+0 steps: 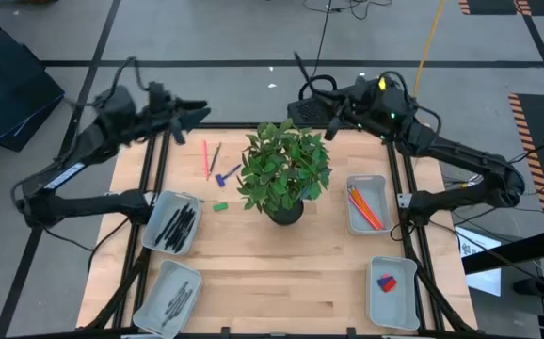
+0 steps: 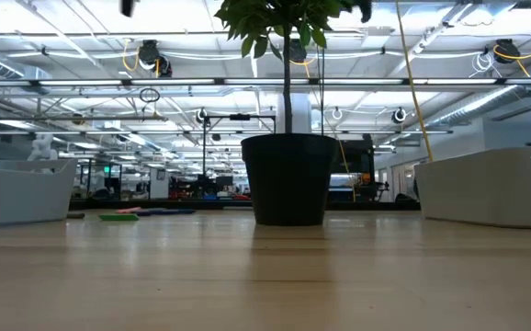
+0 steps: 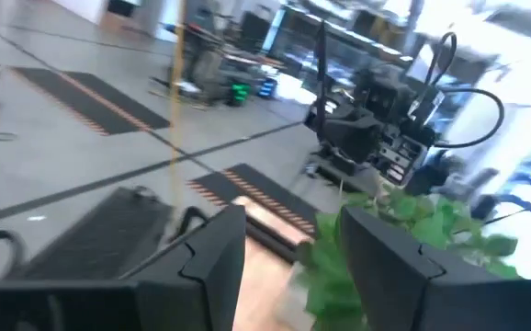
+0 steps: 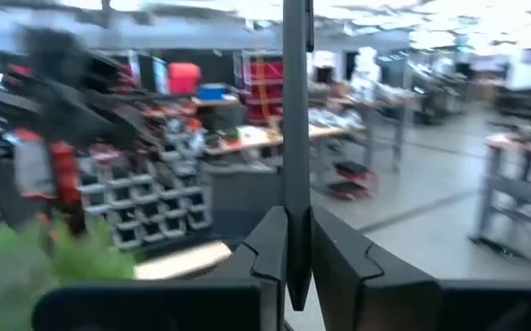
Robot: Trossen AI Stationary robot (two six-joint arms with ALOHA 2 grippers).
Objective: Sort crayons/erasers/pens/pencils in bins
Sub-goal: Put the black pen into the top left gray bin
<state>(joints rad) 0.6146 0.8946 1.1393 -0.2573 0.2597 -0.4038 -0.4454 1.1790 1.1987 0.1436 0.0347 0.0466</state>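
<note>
Pens and pencils are the business, and the right claw (image 4: pixel 295 262) is pinched on a slim black pen (image 4: pixel 295 110), held up high past the counter's far edge. Left claw (image 3: pixel 288 248) hangs spread and empty over the far left corner.

On the counter (image 1: pixel 281 273), loose pencils (image 1: pixel 209 158), a purple-blue eraser (image 1: pixel 225 176) and a green eraser (image 1: pixel 219 206) lie left of the plant (image 1: pixel 286 168).

My read: this pen is mid-carry, and the black sticks sit in the left-hand bin (image 1: pixel 173 224), across the counter from this arm, so a long reach or a handover looks necessary.

The near-left bin (image 1: pixel 170 294) holds something I can't make out; in the low view the pot blocks the middle.
</note>
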